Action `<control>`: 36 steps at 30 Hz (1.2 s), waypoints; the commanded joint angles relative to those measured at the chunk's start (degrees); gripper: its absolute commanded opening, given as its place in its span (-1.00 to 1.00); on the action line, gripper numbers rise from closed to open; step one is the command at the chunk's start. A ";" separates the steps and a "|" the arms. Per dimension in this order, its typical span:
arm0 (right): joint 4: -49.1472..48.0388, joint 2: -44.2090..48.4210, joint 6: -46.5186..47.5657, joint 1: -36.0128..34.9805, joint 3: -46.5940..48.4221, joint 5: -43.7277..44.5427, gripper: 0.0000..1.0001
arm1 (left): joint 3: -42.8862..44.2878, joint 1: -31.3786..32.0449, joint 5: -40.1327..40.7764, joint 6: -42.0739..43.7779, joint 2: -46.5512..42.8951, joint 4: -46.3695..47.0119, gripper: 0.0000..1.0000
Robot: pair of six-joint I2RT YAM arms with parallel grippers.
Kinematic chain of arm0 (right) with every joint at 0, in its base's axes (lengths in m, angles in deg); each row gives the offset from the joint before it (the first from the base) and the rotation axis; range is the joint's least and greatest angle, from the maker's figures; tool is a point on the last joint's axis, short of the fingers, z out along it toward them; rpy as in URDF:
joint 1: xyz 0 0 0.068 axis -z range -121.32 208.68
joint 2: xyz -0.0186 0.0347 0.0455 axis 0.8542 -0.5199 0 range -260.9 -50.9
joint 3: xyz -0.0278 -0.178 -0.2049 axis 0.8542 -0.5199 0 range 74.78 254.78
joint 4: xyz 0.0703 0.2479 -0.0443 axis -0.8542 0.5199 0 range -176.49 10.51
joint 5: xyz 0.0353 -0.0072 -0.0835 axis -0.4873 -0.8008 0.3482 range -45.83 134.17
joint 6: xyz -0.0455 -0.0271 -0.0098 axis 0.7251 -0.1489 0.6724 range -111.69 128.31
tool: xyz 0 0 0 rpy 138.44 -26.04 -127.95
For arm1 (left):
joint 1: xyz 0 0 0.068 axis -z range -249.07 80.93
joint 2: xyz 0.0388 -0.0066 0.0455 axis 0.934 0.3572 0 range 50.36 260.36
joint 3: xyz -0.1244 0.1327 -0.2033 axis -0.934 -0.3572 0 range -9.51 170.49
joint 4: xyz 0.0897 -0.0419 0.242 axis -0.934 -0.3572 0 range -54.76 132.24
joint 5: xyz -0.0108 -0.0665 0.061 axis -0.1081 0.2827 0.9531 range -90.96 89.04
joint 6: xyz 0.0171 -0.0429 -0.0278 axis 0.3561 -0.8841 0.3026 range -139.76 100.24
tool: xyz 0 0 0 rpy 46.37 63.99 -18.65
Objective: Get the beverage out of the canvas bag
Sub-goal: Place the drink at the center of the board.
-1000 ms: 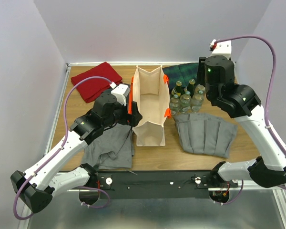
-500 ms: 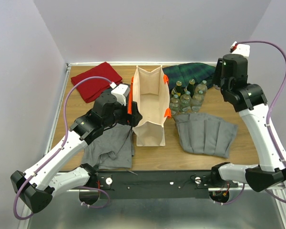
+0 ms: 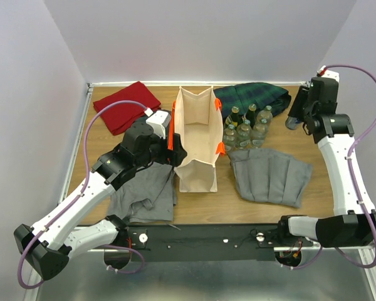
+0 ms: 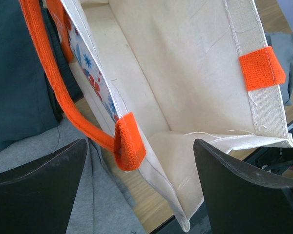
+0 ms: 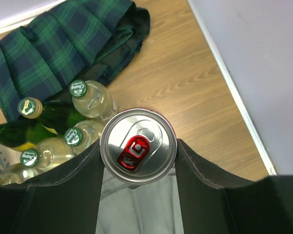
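Observation:
The beige canvas bag [image 3: 197, 144] with orange handles stands open at the table's middle. My left gripper [image 3: 173, 145] is open astride the bag's left wall. In the left wrist view the wall and an orange handle loop [image 4: 129, 146] lie between its wide-apart fingers, and the bag's bare inside [image 4: 176, 73] shows. The beverage, a silver can with a red pull tab [image 5: 146, 129], sits upright between the fingers of my right gripper [image 5: 138, 151], which is shut on it. That gripper [image 3: 294, 119] hangs over the table's far right, to the right of the bottles.
Several glass bottles [image 3: 245, 128] stand just right of the bag, in front of a green plaid cloth [image 3: 250, 95]. A folded grey garment [image 3: 269, 177] lies at front right, grey shorts [image 3: 144, 194] at front left, and a red cloth [image 3: 126, 105] at back left. The right wall is close to my right arm.
My right arm has swung to the right with the can, from over the bottles to the table's far right side. The left arm and the bag have not moved.

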 commanded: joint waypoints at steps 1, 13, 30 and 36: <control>-8.37 0.62 -1.09 1.47 -3.85 -3.40 -0.99 | 1.17 -0.09 1.60 0.21 -0.42 -0.19 0.98; -23.92 0.08 -4.08 3.14 -19.04 -4.54 -0.99 | 0.38 -0.09 3.45 -0.40 -1.21 -0.45 0.98; -29.38 -3.77 -3.46 3.14 -21.96 -9.03 -0.99 | 0.03 -0.09 4.24 -0.40 -1.38 -0.72 0.98; -29.73 -4.92 -3.38 3.14 -22.31 -9.38 -0.99 | 0.03 -0.09 4.24 -0.49 -1.21 -0.72 0.98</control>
